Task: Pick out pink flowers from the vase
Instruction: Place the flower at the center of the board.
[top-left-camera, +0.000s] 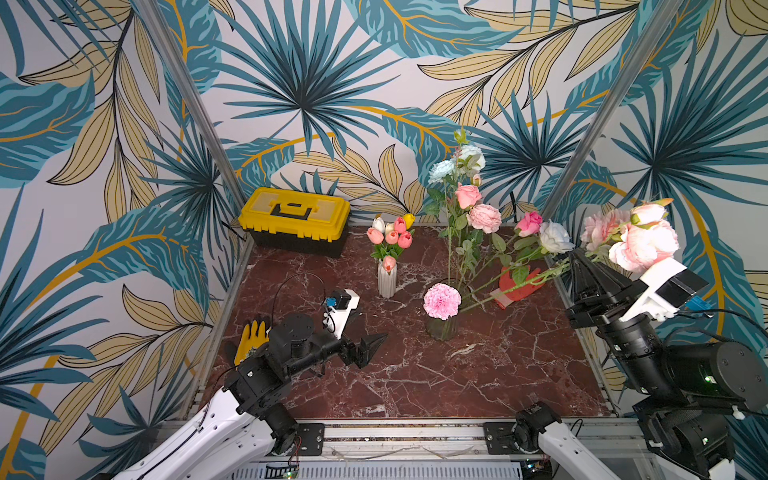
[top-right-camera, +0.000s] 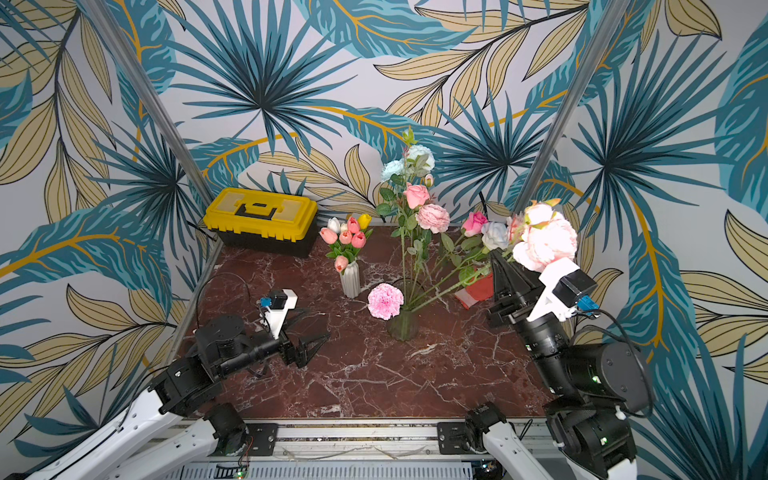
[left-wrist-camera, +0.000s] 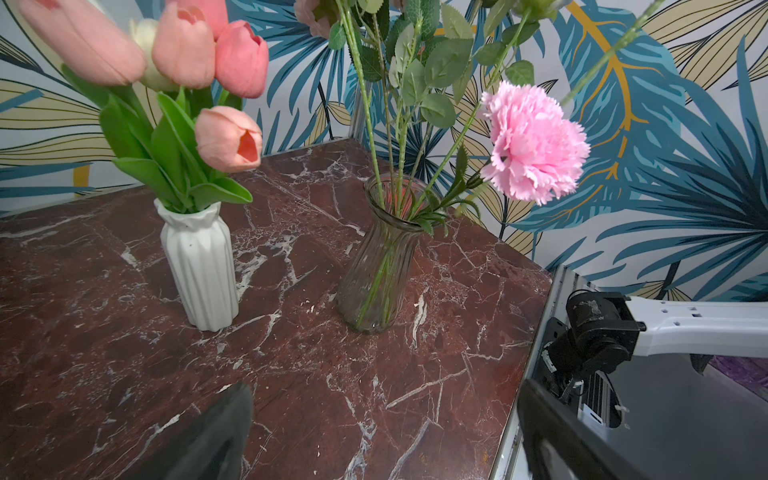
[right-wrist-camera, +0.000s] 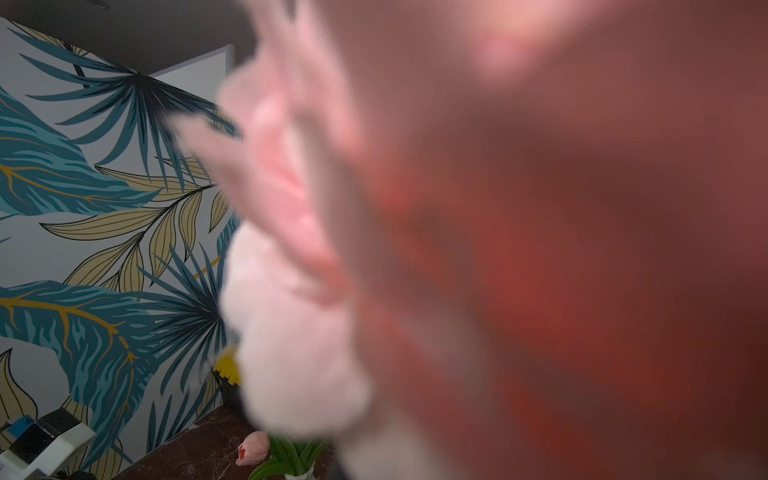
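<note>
1. Both top views, clock centred on glass vase (top-left-camera: 442, 328), 12 = back wall. The right claw (top-left-camera: 575, 259) is at 2 o'cl., raised nr the table edge. Its jaws are pressed together on the green stem of the pink peony bunch (top-left-camera: 642, 243). The blooms sit beyond the claw, past the edge. The stem slants down toward the vase; if its end is inside, I cannot tell.
2. Same views: the pink carnation (top-left-camera: 442, 301) hangs over the vase rim at 12 o'cl. The pink roses (top-left-camera: 468, 195) stand high at 12–1 o'cl. A deep-pink rose (top-left-camera: 528, 223) leans to 2 o'cl., just beside a white rose (top-left-camera: 555, 237).
3. Same views: the white vase (top-left-camera: 386, 282) is at 10–11 o'cl. w/ the pink tulips (top-left-camera: 392, 239) in it. The left claw (top-right-camera: 318, 324) is at 9 o'cl., low over the marble table (top-left-camera: 415, 386), jaws spread fully, nothing btw. them.
4. Left wrist: the claw fingers (left-wrist-camera: 216, 432) are blurred and wide apart, only bare table btw. them. Both vases stand apart. The carnation droops outside the glass rim.
5. Right wrist: blurred pink petals cover most of the view; the claw is not visible here.
</note>
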